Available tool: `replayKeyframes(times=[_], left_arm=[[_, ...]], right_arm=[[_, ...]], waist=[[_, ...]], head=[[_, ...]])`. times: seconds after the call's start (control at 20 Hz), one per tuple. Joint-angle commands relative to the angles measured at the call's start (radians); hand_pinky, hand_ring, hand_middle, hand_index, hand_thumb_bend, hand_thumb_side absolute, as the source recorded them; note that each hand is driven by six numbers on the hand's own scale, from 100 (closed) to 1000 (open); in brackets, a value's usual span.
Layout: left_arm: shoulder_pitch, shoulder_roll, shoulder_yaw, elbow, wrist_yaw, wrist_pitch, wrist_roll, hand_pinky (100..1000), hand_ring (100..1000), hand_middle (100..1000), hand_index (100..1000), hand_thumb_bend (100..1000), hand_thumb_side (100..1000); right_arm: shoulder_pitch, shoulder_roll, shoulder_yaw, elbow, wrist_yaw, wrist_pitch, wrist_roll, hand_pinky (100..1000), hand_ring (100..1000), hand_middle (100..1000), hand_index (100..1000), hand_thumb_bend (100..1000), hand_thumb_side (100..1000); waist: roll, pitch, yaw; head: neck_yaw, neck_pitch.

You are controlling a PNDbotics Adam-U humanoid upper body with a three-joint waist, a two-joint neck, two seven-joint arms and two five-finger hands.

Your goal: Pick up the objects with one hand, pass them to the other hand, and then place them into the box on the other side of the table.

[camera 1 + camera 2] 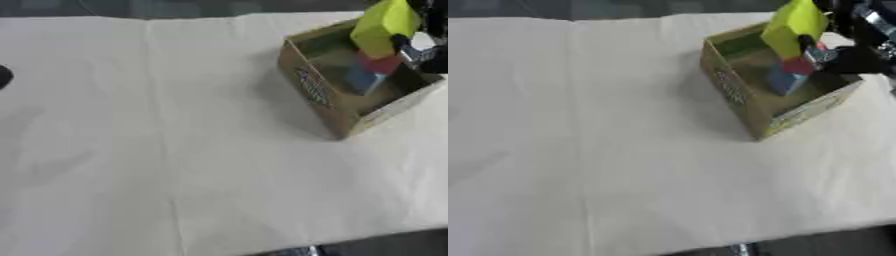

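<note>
One hand showed at the upper right: the right hand [852, 47], black with silver parts, reaching in from the top right corner over the cardboard box [325, 102]. Its fingers were curled round a yellow-green block [382, 26], which hung above the box's far side, partly over the opening. The block was held clearly tilted, its edges running slantwise with the top tipped to the right and away. Below it, inside the box, lay a red object [380, 64] and a blue object [361, 78], touching each other near the right wall; their shapes could not be made out further. The box sat askew on the pale cloth-covered table [157, 150], one corner pointing toward the robot. An oval printed label [311, 86] marked its left outer wall, but the writing was too blurred to read. A dark rounded shape [3, 76] showed at the left edge.
</note>
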Motion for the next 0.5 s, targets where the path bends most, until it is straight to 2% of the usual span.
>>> replayKeyframes(times=[0.05,0.3,0.5], left_arm=[[-0.006,0.028,0.017,-0.029,0.001,-0.001,0.009,729,733,694,792,1000,692],[-0.003,0.026,0.019,-0.039,0.005,-0.002,0.014,727,732,693,791,1000,697],[-0.006,0.020,0.016,-0.042,0.006,-0.003,0.014,727,732,692,791,1000,696]], right_arm=[[-0.003,-0.057,-0.014,0.051,0.015,-0.023,-0.002,873,644,417,558,100,100],[-0.008,-0.062,0.001,0.133,0.038,-0.062,0.005,884,662,437,583,100,119],[-0.021,-0.069,0.015,0.194,0.042,-0.102,0.027,886,666,440,585,100,161]], waist=[[0.013,-0.013,0.002],[0.014,-0.011,0.007],[0.015,-0.009,0.009]], head=[[-0.018,-0.015],[-0.051,-0.016],[-0.057,-0.020]])
